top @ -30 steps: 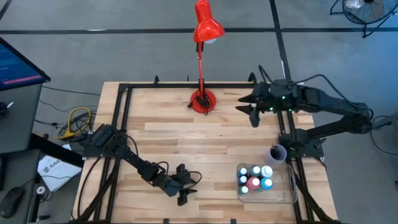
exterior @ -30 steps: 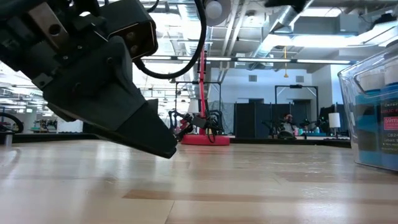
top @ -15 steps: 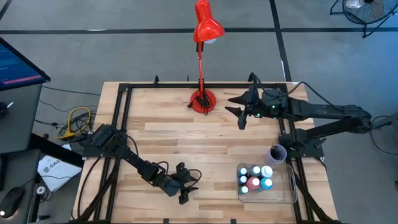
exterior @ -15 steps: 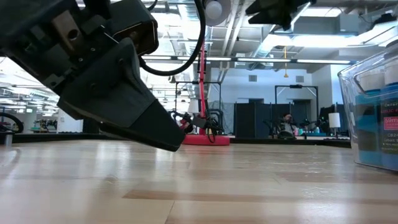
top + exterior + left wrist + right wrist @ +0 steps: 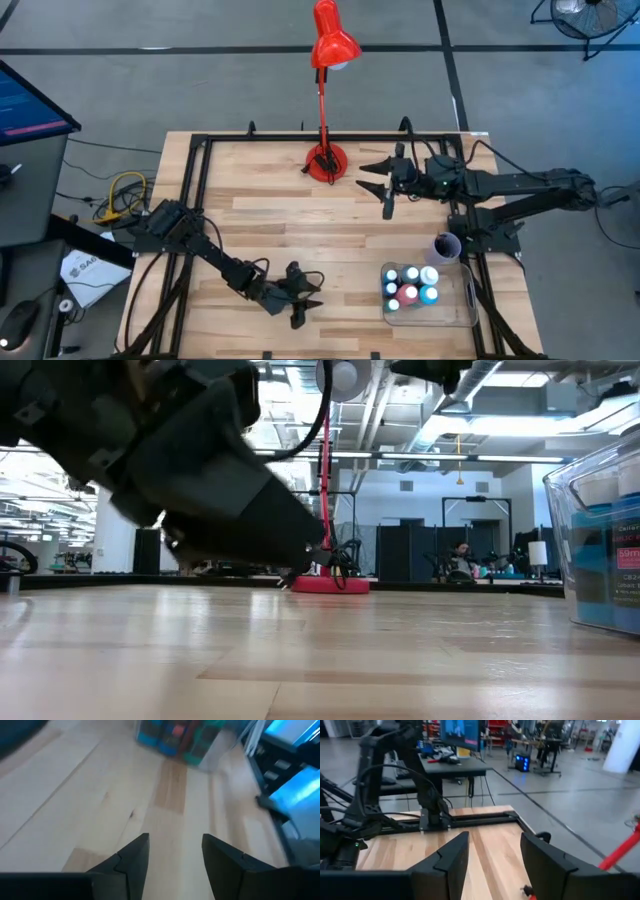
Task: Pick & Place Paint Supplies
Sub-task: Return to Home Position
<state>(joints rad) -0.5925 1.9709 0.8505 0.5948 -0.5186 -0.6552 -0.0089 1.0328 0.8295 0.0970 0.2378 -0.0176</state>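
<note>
The small paint bottles [image 5: 410, 285] with white caps are seen standing close together inside the transparent rectangular plastic bin [image 5: 458, 305], at the right side of the pale wooden plank table [image 5: 270, 215]. Blue, teal and pink-red bodies can be told apart. In the low view a red label [image 5: 628, 557] with pale writing is seen through the bin wall, but it cannot be read. The round lilac cup [image 5: 446, 245] is placed just beside the bin. The left gripper [image 5: 175, 837] is held low over the wood, well apart from the bin, with its fingers spread and empty. The right gripper [image 5: 494, 836] is held high near the red desk lamp [image 5: 327, 160], with its fingers also spread and nothing between them.
</note>
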